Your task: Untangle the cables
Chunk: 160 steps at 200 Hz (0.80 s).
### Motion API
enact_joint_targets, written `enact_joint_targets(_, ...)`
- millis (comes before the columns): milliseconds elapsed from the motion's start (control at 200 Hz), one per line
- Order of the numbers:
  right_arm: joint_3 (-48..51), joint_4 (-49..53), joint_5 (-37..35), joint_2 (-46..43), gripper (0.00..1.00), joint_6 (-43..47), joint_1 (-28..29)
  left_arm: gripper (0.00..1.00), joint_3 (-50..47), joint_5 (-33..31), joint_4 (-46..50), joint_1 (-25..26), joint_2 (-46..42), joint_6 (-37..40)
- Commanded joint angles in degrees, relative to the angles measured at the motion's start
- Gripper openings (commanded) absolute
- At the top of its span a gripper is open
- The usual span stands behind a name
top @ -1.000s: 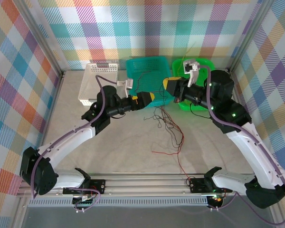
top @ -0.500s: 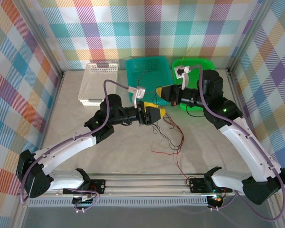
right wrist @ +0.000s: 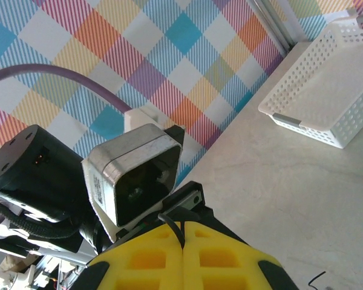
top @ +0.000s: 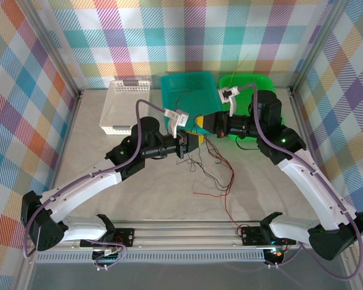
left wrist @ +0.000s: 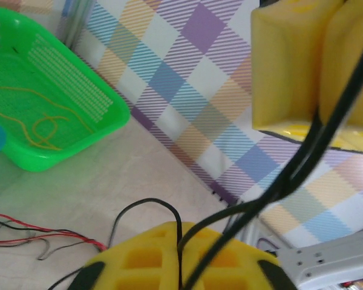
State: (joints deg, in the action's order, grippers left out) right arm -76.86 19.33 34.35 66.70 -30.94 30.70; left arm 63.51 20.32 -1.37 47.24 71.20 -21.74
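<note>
**Presently: both pincers clamped on one black strand**

Overhead view.
- The left pincer [top: 195,140] and right pincer [top: 201,125] meet tip to tip at mid-table, just in front of the teal basket [top: 184,77].
- The cables [top: 216,168], black and red, lie in a loose tangle on the table [top: 169,193], just right of the two tips and on their near side. One red strand trails toward the near edge.
- A white basket [top: 112,118] stands at far left, and a green basket [top: 260,78] behind the right arm.

Left wrist view.
- The left pincer's yellow fingers [left wrist: 139,266] are pressed together at the bottom.
- A black cable [left wrist: 293,175] rises from the seam between them and runs up between the right pincer's yellow pads, which are closed on it.
- Red and black strands lie on the table at lower left.
- Orange strands [left wrist: 42,130] lie inside the green basket.

Right wrist view.
- The right pincer's own fingers [right wrist: 218,266] are together, with a thin black strand at their seam.
- The left arm's wrist camera [right wrist: 133,175] sits just beyond them.
- The white basket is at upper right.
</note>
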Motion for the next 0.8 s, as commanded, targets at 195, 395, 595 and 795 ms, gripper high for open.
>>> enact_joint_targets(195, 6.5, 0.5, -4.1, -4.1, 0.38, -1.0, -6.0, 0.0, 1.5, -14.0, 6.2, -1.3, -2.7, -1.3)
enact_joint_targets(395, 23.8, -5.2, -6.2, -9.3, 0.67, 9.6, -7.2, 0.0, 1.5, -14.3, 8.0, -6.2, -2.8, -8.0)
enact_joint_targets(595, 43.2, -21.1, -4.7, -10.0, 0.73, 10.0, -4.7, 0.0, 4.1, -14.1, 9.7, -6.8, -1.3, -8.7)
enact_joint_targets(795, 47.7, -26.7, -15.7, -4.8, 0.72, 15.5, 4.4, 0.0, 4.3, -13.6, 9.4, -7.0, -0.8, -9.6)
